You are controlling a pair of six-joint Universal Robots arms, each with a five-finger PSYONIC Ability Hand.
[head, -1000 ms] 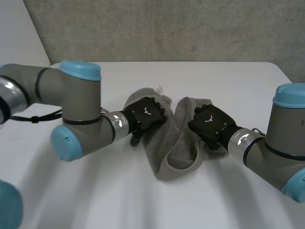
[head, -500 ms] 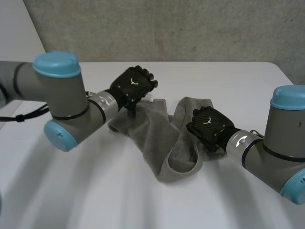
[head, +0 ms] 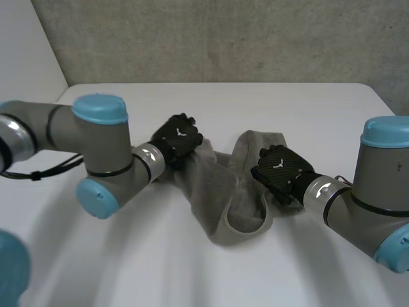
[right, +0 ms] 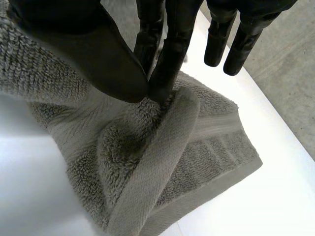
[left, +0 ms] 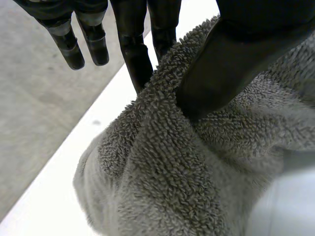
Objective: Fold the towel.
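**Both hands pinching a crumpled towel at mid-table**

We are seeing a grey towel (head: 223, 192) lying bunched and twisted on the white table (head: 307, 109), roughly in the middle, between the two arms. It is running from a far-left end down to a rounded loop at its near side, then back up to a far-right end.

The left hand (head: 179, 139) is sitting at the towel's far-left end. In the left wrist view we are watching its thumb (left: 236, 54) pressing on the terry surface while some of its fingers (left: 135, 49) are reaching behind the same raised edge, so the cloth is being pinched between them. The remaining fingers are pointing straight out, clear of the cloth.

The right hand (head: 279, 167) is resting on the towel's right part, just beside the loop. In the right wrist view its thumb (right: 83, 44) and the nearest fingers (right: 170, 54) are closing together on a fold by the flat woven hem, and the other fingers are sticking out straight, touching nothing.

A grey wall (head: 211, 38) is standing behind the table's far edge.
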